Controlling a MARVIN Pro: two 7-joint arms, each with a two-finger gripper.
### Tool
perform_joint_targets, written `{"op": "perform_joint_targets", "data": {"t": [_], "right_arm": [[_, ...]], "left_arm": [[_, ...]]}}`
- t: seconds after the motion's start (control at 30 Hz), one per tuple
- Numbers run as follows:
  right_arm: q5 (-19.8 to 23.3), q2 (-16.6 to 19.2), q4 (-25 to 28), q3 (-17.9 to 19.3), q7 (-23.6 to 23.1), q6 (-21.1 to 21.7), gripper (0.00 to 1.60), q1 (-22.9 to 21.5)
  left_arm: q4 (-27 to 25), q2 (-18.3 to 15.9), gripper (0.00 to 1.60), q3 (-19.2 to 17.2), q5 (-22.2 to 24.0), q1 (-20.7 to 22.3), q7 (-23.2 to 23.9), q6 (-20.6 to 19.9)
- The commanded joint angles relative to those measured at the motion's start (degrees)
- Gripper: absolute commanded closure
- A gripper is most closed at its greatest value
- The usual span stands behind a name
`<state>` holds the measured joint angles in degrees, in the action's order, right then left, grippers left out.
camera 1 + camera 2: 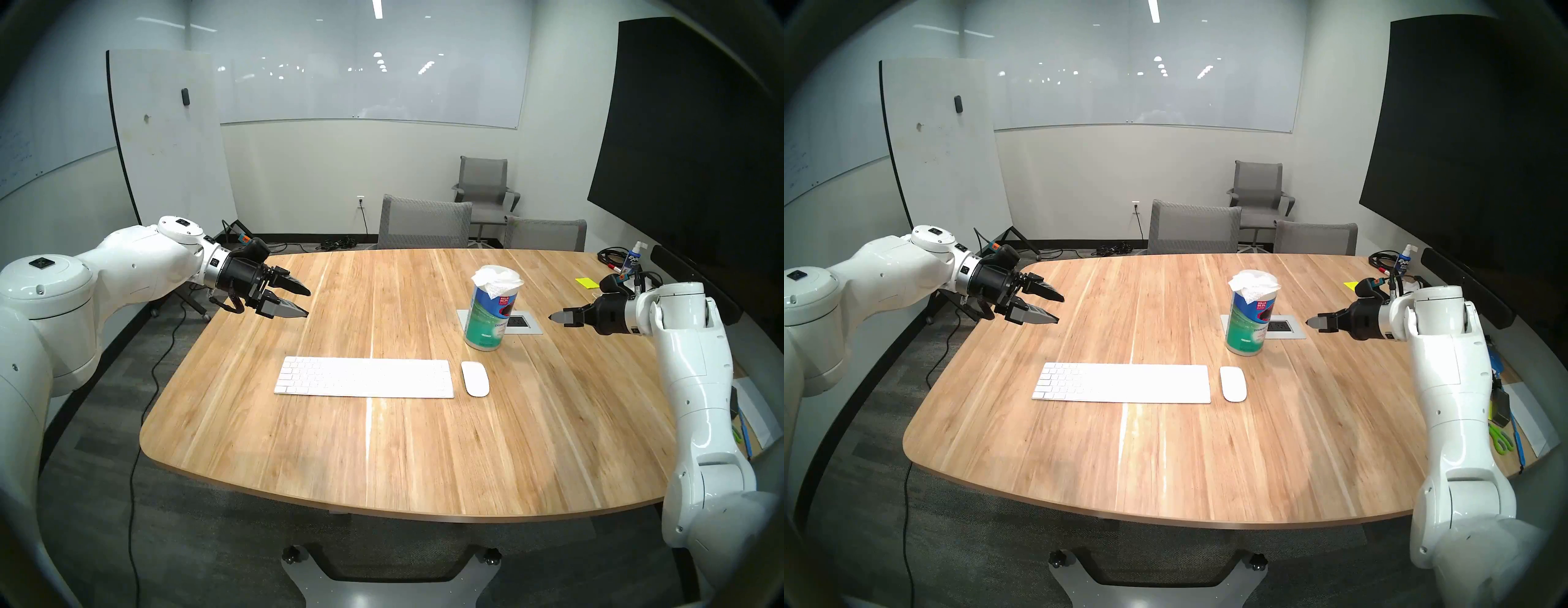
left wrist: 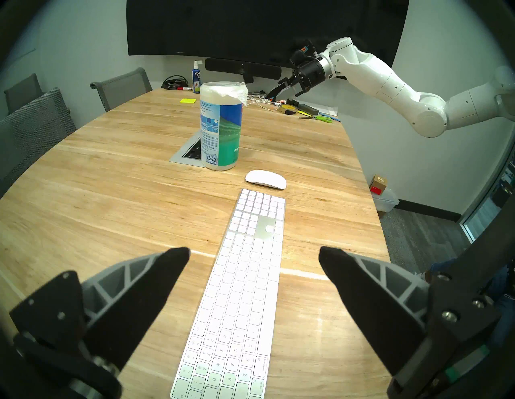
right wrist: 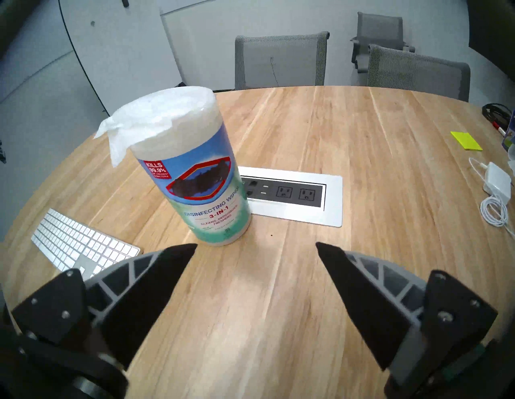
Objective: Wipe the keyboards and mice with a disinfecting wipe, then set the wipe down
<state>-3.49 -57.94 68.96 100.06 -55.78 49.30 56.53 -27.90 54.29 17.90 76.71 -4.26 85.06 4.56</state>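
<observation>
A slim white keyboard (image 1: 365, 378) (image 2: 242, 292) lies near the table's middle, with a glossy white mouse (image 1: 475, 378) (image 2: 266, 180) just to its right. Behind the mouse stands a green-blue wipes canister (image 1: 488, 322) (image 3: 200, 195). A rumpled white disinfecting wipe (image 1: 496, 278) (image 3: 156, 117) is draped over its top, one corner hanging down. My left gripper (image 1: 308, 304) (image 2: 255, 253) hovers open and empty over the table's left edge, pointing along the keyboard. My right gripper (image 1: 553, 317) (image 3: 256, 246) hovers open and empty to the right of the canister.
A power outlet panel (image 3: 292, 195) is set into the wooden table (image 1: 382, 458) behind the canister. A yellow sticky note (image 3: 466, 141), a white charger with cable (image 3: 497, 181), a spray bottle (image 1: 633, 259) and cables lie at the far right. Grey chairs (image 1: 424, 227) stand behind the table.
</observation>
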Motion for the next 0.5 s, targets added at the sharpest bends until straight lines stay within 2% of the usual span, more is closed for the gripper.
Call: {"op": "perform_joint_targets", "data": {"t": [0.0, 0.47], "right_arm": [[0.17, -0.98, 0.16, -1.49, 0.01, 2.02, 0.00, -5.09], [2.26, -3.98, 0.89, -3.48, 3.48, 5.70, 0.00, -10.19]], "left_arm": [[0.09, 0.02, 0.00, -0.46, 0.21, 1.11, -0.06, -0.04], [0.10, 0.03, 0.00, -0.46, 0.20, 1.10, -0.06, -0.03]]}}
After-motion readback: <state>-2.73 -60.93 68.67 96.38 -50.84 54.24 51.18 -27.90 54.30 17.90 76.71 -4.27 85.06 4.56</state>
